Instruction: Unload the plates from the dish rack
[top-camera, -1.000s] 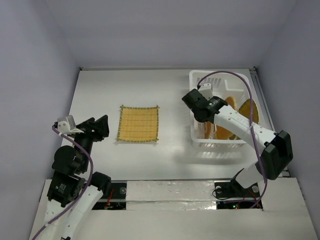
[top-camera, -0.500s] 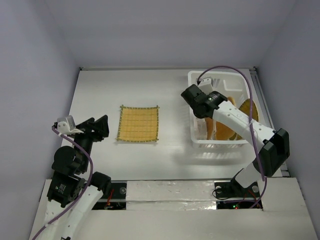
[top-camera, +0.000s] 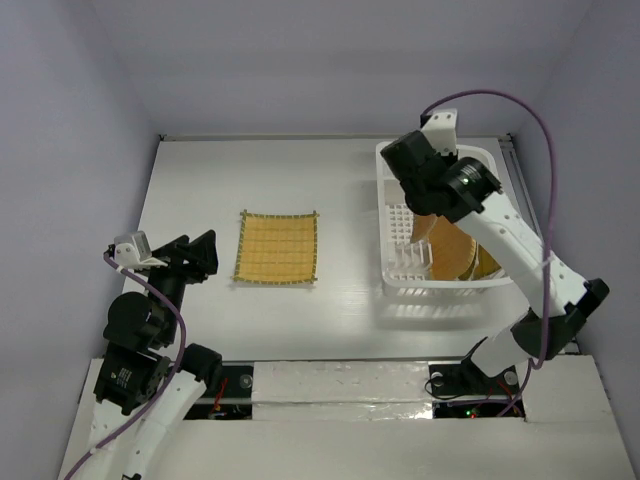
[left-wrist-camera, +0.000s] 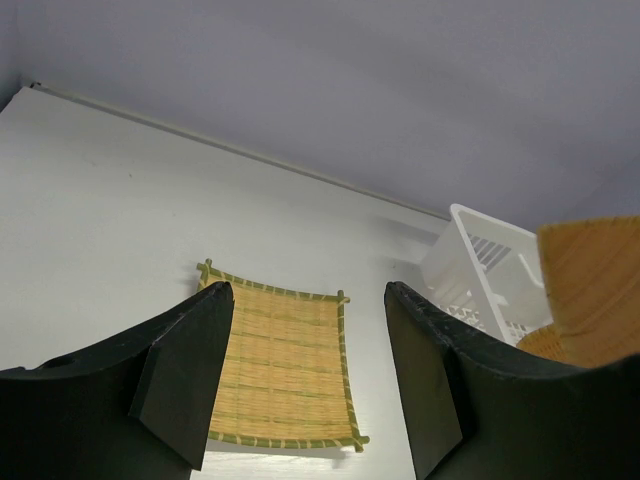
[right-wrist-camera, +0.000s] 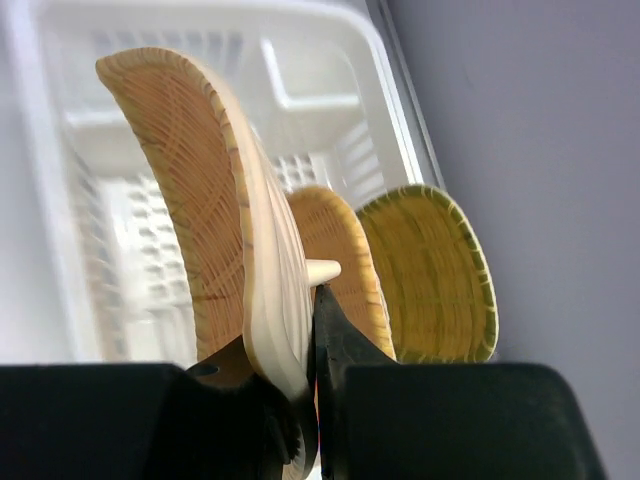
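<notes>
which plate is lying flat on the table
The square grid-patterned plate, flat on the table left of the dish rack. The others are on edge: some in the rack, one rounded plate pinched by the right gripper.

Right arm (top-camera: 505, 245) reaching high, left arm (top-camera: 150, 325) folded.
Right gripper (right-wrist-camera: 305, 305) pinched on a plate (right-wrist-camera: 190, 180); left gripper (left-wrist-camera: 305, 295) spread wide.
</notes>
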